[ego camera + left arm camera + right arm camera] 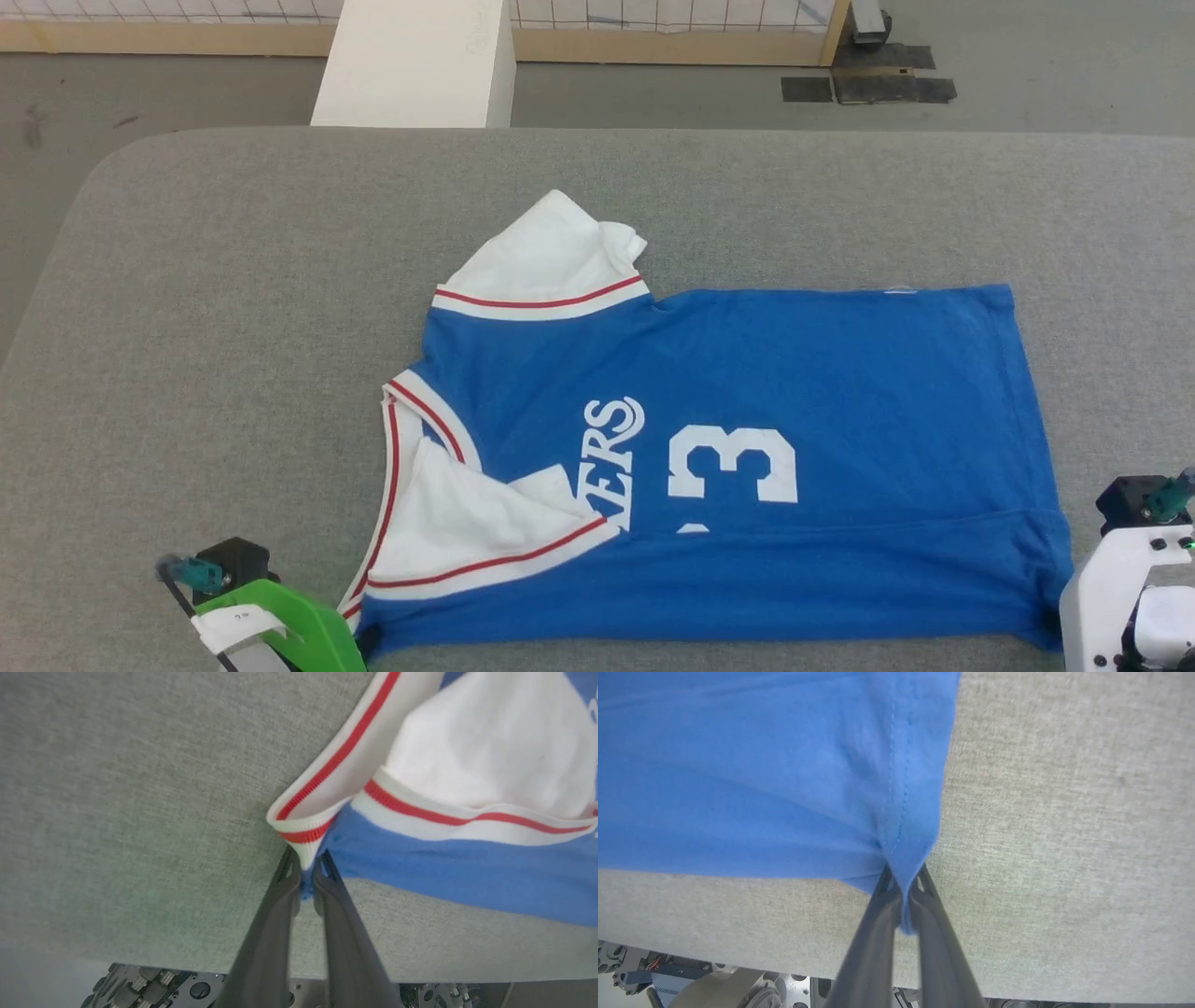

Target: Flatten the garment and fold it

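The garment (pixel 728 448), a royal-blue jersey with white sleeves and red-striped trim, lies sideways on the grey table (pixel 233 280), collar to the left and hem to the right. Its near sleeve is folded over the front, and its far sleeve (pixel 546 257) sticks out toward the back. The white "ERS" lettering and number 3 face up. My left gripper (pixel 306 868) is shut on the near corner by the striped trim (pixel 299 833). At the near hem corner (pixel 901 858), my right gripper (pixel 903 877) pinches the blue cloth.
Both arms' wrist mounts, green (pixel 271 621) on the left and white (pixel 1120 588) on the right, sit at the table's near edge. A white block (pixel 415 61) stands on the floor behind the table, and a wooden rail (pixel 653 45) runs along the back.
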Controlling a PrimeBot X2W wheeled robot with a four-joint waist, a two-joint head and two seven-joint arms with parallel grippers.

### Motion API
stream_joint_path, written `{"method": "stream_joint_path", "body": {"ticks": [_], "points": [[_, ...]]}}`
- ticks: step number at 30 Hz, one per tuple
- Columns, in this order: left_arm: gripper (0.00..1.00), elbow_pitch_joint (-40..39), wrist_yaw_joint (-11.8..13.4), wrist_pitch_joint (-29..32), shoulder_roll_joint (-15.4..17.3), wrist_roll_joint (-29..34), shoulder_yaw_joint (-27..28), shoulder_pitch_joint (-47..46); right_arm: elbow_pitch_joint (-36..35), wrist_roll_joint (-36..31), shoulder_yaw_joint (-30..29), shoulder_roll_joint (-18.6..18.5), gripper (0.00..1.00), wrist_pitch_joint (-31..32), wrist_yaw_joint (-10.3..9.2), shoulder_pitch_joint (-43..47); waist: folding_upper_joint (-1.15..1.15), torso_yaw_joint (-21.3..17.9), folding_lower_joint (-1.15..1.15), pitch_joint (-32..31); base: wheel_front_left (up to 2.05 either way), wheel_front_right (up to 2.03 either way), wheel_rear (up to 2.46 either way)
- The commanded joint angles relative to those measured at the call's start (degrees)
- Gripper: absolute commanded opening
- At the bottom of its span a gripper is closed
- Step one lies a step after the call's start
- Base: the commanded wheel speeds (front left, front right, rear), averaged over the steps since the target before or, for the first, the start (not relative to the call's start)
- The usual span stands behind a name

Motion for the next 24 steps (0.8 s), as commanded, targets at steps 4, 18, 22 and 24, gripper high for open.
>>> {"method": "stream_joint_path", "body": {"ticks": [4, 18, 22, 24], "points": [[1.00, 1.6, -0.4, 0.4, 0.6, -0.6, 0.4, -1.9, 2.2, 0.1, 0.2, 0.3, 1.00, -1.7, -0.11, -1.1, 0.00, -0.2, 0.00, -0.4, 0.00, 0.00, 0.00], [1.00, -7.4, 0.2, -5.6, 5.2, 4.4, 5.5, -9.0, -6.4, 2.4, -4.5, -0.2, 1.00, -10.1, -0.11, -8.6, 0.00, -1.1, 0.00, -4.4, 0.00, 0.00, 0.00], [1.00, -5.2, -3.6, -20.3, 2.5, 10.9, 5.2, -12.5, -6.7, 1.5, -5.1, 0.6, 1.00, -23.0, -0.11, -11.5, 0.00, -1.0, 0.00, -4.0, 0.00, 0.00, 0.00], [1.00, -4.0, -5.9, -26.5, 1.8, 13.4, 4.6, -13.7, -6.2, 1.3, -5.2, 0.4, 1.00, -27.3, -0.11, -11.8, 0.00, -0.8, 0.00, -3.5, 0.00, 0.00, 0.00]]}}
